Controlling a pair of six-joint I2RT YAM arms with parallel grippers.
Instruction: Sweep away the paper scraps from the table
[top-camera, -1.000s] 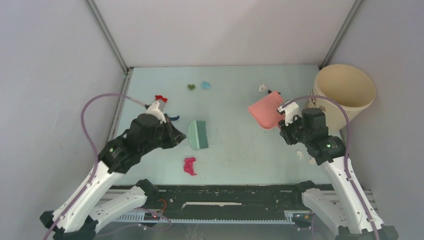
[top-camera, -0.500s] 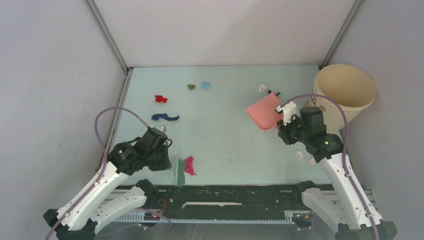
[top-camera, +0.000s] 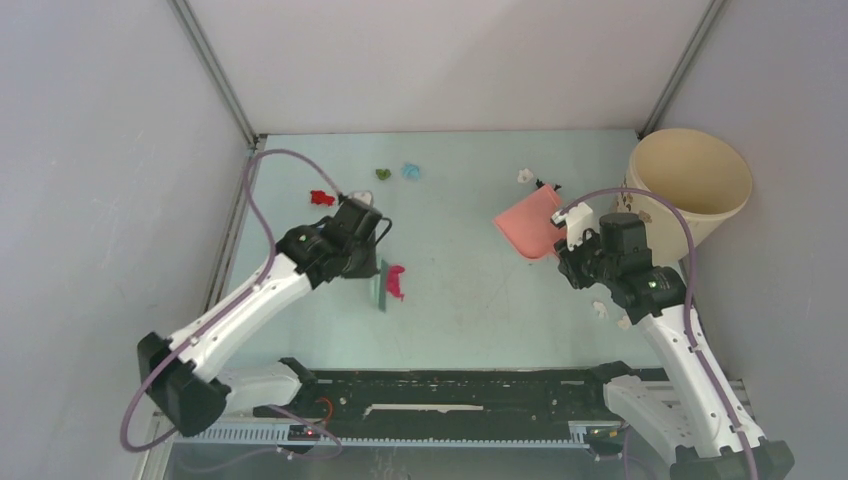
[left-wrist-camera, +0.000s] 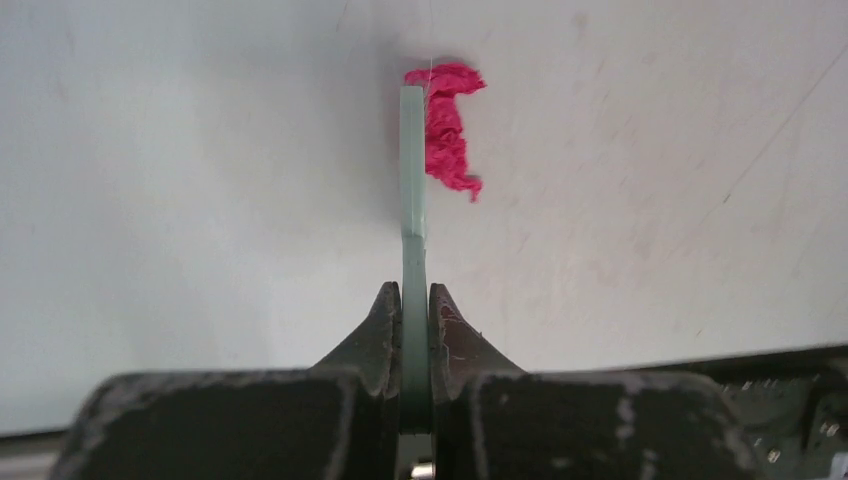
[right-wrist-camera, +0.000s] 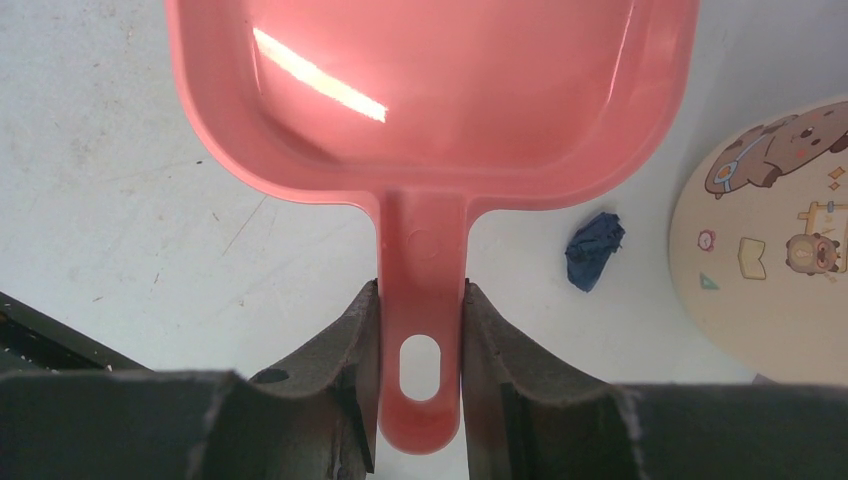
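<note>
My left gripper (top-camera: 370, 262) is shut on the teal-green hand brush (top-camera: 381, 288), seen edge-on in the left wrist view (left-wrist-camera: 412, 190). A magenta-pink scrap (top-camera: 396, 282) lies against the brush's right side (left-wrist-camera: 446, 128). My right gripper (top-camera: 574, 246) is shut on the handle of the salmon-pink dustpan (top-camera: 530, 222), whose pan is empty (right-wrist-camera: 430, 80). A dark blue scrap (right-wrist-camera: 594, 250) lies right of the dustpan handle. Red (top-camera: 321, 198), green (top-camera: 383, 174), light blue (top-camera: 410, 171) and white (top-camera: 525, 176) scraps lie further back on the mint-green table (top-camera: 460, 300).
A beige bin (top-camera: 690, 185) with a bear picture (right-wrist-camera: 770, 250) stands at the back right corner, close to the dustpan. Two small white bits (top-camera: 600, 309) lie by my right arm. Metal rails edge the table; grey walls surround it.
My left arm has swung the brush from the front edge back and to the right, and the magenta-pink scrap has moved with it. The right arm and dustpan have barely moved.
</note>
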